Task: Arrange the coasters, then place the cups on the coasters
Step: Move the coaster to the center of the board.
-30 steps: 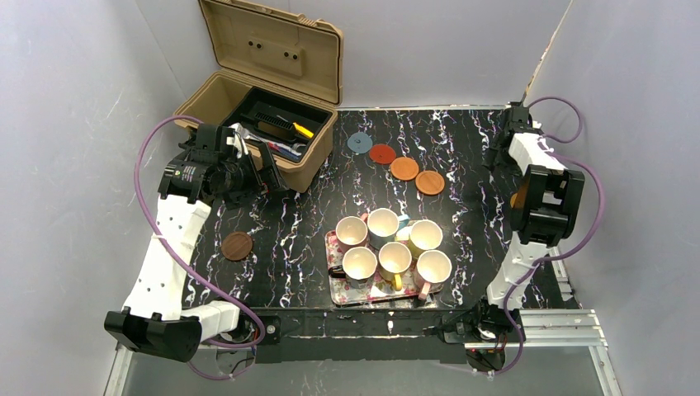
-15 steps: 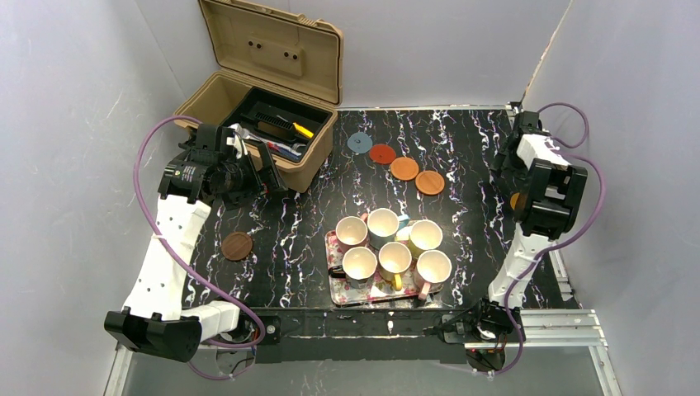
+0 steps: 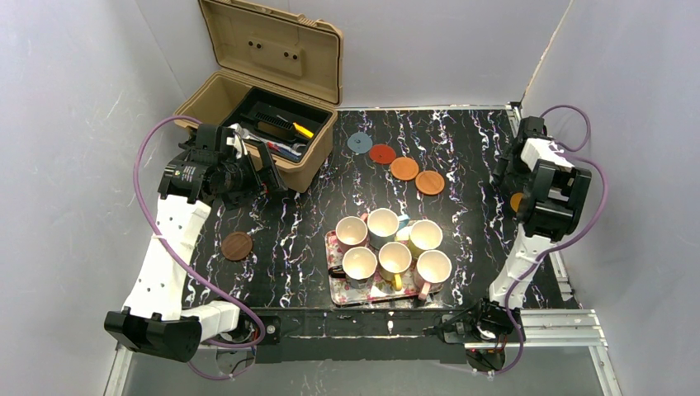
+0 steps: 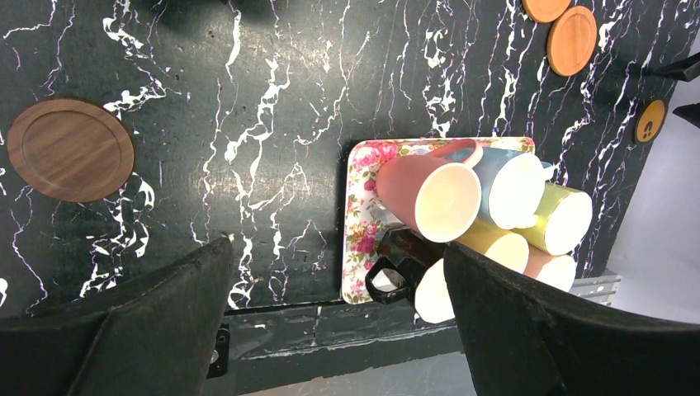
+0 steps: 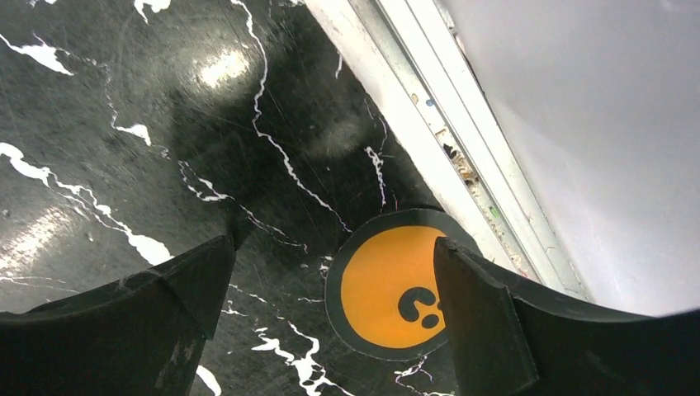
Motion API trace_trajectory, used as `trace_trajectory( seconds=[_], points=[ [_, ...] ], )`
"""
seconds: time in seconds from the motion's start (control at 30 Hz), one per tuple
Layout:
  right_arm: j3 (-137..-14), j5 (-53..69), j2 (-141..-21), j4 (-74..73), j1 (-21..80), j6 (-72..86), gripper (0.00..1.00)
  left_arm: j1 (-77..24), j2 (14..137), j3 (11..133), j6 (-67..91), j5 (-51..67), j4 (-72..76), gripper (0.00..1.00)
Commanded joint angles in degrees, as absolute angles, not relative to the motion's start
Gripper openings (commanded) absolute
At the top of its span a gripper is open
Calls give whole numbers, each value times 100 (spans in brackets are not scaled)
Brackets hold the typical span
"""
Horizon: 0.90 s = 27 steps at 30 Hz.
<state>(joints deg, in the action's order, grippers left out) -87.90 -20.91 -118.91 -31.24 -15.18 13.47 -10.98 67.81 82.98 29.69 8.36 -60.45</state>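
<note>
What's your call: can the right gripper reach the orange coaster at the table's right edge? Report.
Probably yes: the right gripper hangs open over the orange coaster, nothing between them, though the edge rail sits close beside it.

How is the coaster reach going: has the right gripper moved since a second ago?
Yes. The right gripper has shifted slightly right, toward the table's right rail.

cups (image 3: 394,257) on tray (image 3: 355,293) | coasters (image 3: 404,168) behind (one coaster (image 3: 237,246) left) | box (image 3: 256,107) rear-left
</note>
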Motion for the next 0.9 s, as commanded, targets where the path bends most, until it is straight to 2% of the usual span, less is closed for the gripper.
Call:
trace_trajectory(
  seconds=[0.0, 0.47, 0.87],
  points=[
    [-8512, -2053, -11645, -3053, -1669, 1419, 99, -1072, 6627, 8306, 2971, 840, -6161, 96],
    [-7098, -1275, -10690, -2908, -1669, 1720, 97, -1072, 6662, 8200, 2904, 910, -6091, 96],
    [-6296, -446, -10399, -2553, -1661, 1776, 82, -1072, 6793, 8197, 2846, 1041, -6043, 96]
  ],
)
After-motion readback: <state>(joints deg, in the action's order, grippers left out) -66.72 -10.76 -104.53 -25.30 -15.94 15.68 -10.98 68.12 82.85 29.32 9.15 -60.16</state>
